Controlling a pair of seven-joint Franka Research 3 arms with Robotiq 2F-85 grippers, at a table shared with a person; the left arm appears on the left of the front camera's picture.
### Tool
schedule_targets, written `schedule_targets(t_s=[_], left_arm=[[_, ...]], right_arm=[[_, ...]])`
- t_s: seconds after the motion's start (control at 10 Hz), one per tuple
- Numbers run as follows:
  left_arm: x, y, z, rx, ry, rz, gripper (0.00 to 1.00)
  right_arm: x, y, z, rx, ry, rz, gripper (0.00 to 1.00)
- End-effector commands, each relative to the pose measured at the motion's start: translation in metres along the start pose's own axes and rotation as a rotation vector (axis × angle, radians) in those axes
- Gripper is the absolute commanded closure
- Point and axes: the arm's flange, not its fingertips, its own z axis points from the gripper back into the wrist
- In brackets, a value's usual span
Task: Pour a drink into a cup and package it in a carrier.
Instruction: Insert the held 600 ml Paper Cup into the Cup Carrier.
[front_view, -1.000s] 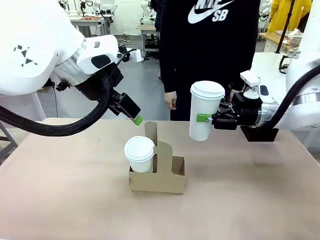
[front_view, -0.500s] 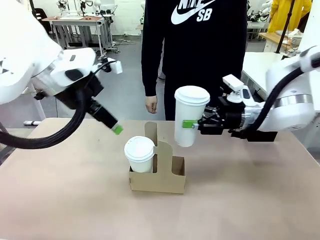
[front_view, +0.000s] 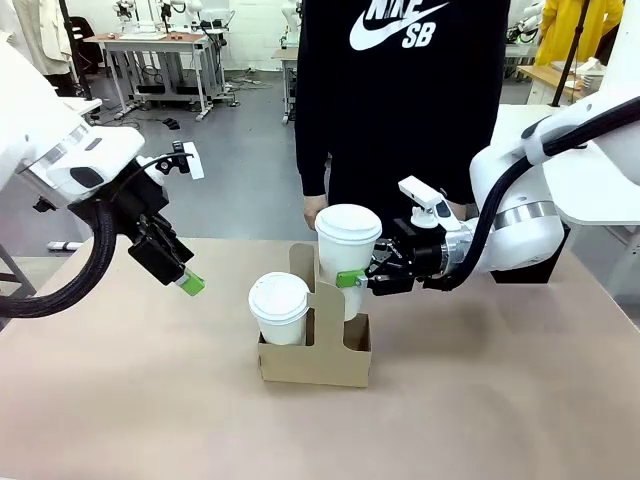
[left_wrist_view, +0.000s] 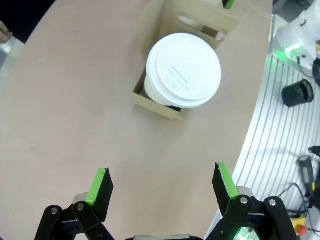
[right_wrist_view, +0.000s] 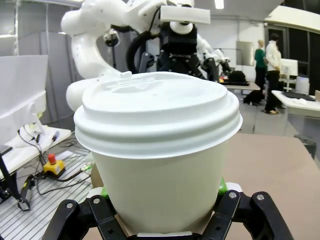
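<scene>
Beige tabletop (front_view: 520, 400) carries the carrier (front_view: 315, 358), one lidded cup (front_view: 279, 308) seated in its left slot. I have my right gripper (front_view: 352, 280) clamped on the second cup (front_view: 347, 258), upright between its jaws over the free slot to drop straight in. My left gripper (left_wrist_view: 162, 187) hangs spread and empty, clear of the carrier.

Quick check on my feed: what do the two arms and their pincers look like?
Both arms are glossy white with rounded shells. The left arm carries a thick black ribbed cable; the right arm has one too, plus a silver wrist band. Each black two-finger pincer, left and right, has green pads.
</scene>
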Motion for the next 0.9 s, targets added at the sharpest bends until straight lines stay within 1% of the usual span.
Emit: schedule_targets(t_s=[0.0, 0.2, 0.4, 0.8], left_arm=[[0.003, -0.001, 0.001, 0.018, -0.004, 0.002, 0.00], [0.003, -0.001, 0.001, 0.018, -0.004, 0.002, 0.00], [0.003, -0.001, 0.001, 0.018, -0.004, 0.002, 0.00], [0.003, -0.001, 0.001, 0.018, -0.004, 0.002, 0.00]], right_arm=[[-0.004, -0.003, 0.006, 0.041, 0.006, 0.009, 0.20], [-0.018, -0.003, 0.006, 0.081, 0.015, -0.007, 0.20], [-0.034, -0.006, 0.002, 0.090, 0.038, -0.027, 0.20], [-0.058, -0.009, 0.005, 0.151, 0.076, -0.023, 0.20]])
